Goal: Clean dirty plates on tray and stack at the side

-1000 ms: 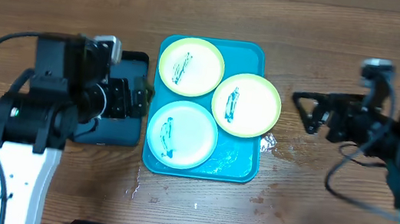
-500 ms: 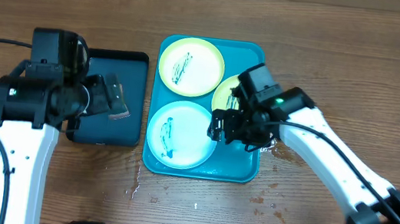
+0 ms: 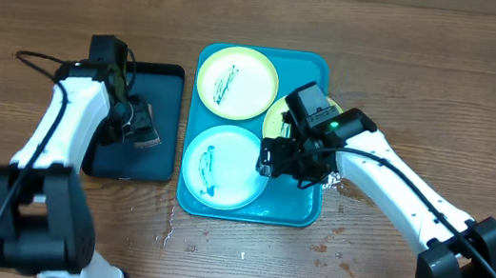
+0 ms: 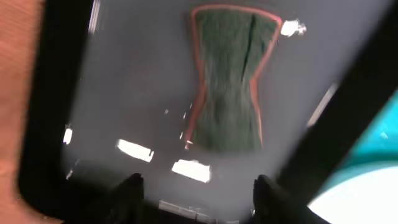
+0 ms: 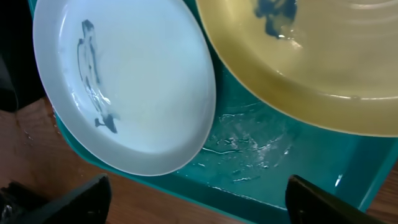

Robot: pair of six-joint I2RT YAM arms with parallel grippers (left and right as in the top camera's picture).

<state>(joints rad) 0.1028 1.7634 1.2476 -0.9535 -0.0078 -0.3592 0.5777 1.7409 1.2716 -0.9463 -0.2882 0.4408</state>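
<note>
Round glossy plates (image 3: 237, 83), wet turquoise tray (image 3: 295, 205)

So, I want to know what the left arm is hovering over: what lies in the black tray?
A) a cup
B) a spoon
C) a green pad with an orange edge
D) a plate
C: the left wrist view shows a green pad with an orange edge lying flat on the floor of the black tray, with nothing else in it.
</note>
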